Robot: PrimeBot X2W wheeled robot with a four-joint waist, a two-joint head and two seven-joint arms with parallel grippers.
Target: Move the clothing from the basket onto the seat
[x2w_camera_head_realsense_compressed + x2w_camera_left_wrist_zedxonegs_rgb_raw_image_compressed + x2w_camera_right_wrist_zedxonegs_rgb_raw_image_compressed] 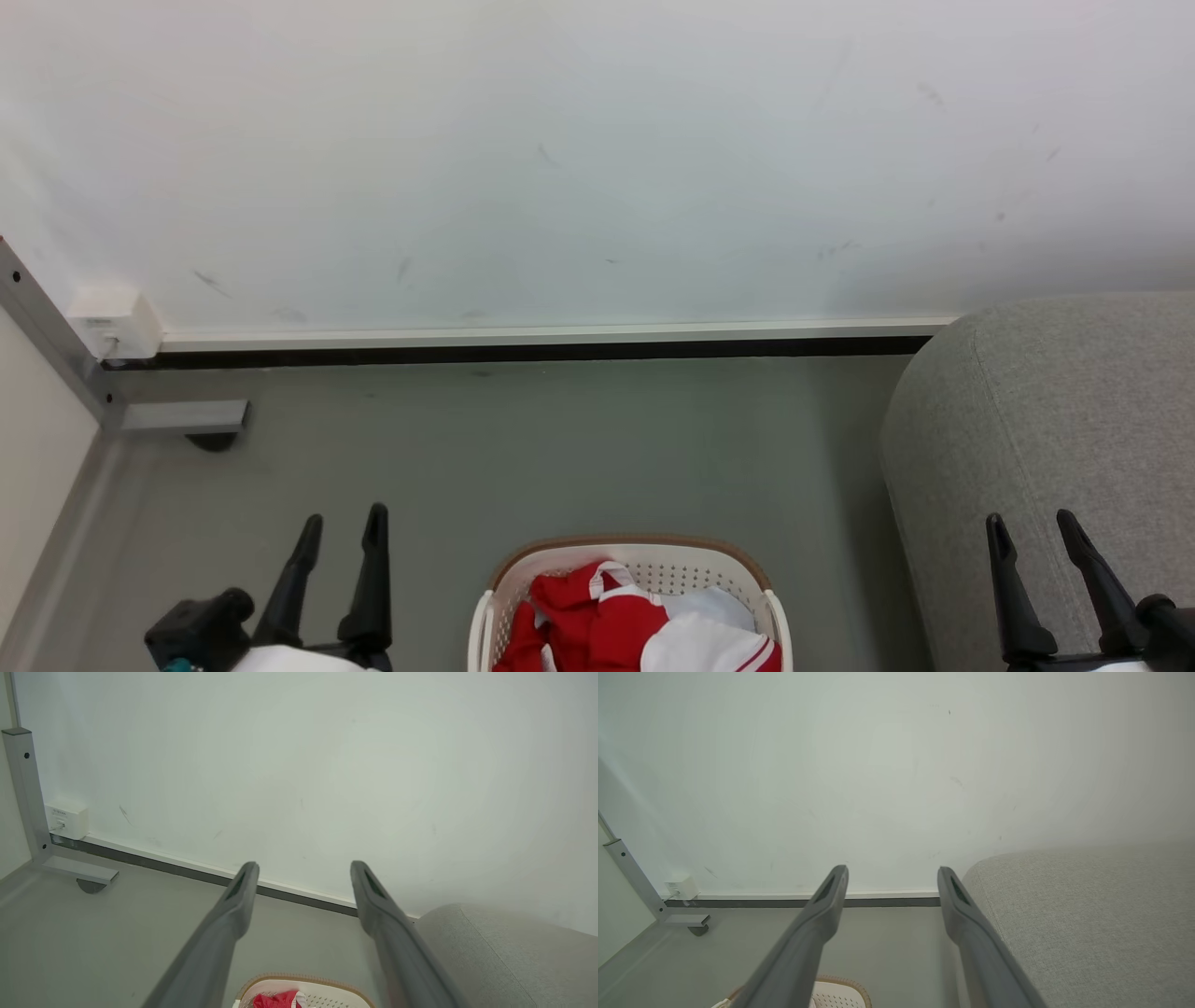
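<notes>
The red and white clothing (611,621) lies bunched inside the cream basket (635,548), which stands on the floor at the bottom centre of the head view. The grey sofa seat (1055,420) rises at the right. My left gripper (344,527) is open, left of the basket, holding nothing. Over the sofa's front edge my right gripper (1032,529) is open and empty too. In the left wrist view the basket rim (299,980) and a bit of red clothing (275,1000) show between the fingers; the sofa (504,952) is at the right. The right wrist view shows the sofa (1087,914) and basket rim (840,987).
A white wall (579,159) with a dark skirting strip (532,353) closes the far side. A grey metal frame leg with a foot (182,417) and a white wall socket box (114,322) stand at the left. Grey floor (560,448) lies between basket and wall.
</notes>
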